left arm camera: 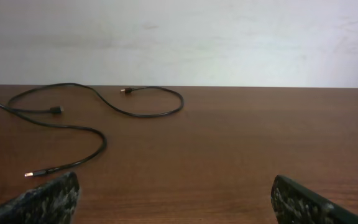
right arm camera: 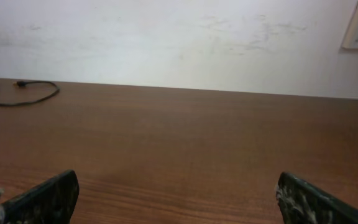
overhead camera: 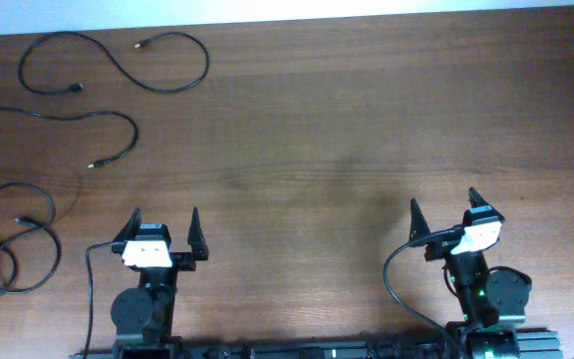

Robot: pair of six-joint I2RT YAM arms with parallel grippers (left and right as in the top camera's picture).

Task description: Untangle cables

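three cables [overhead camera: 135,130] lie spread on the left side of the table.

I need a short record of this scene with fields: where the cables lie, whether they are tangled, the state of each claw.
table: brown wood
far cable: left side, open wavy curve, touches no other cable
middle cable: left side, open arc, apart from the far cable
near cable: left edge, loops crossing over itself
left claw: open, empty, near front edge
right claw: open, empty, far from all cables
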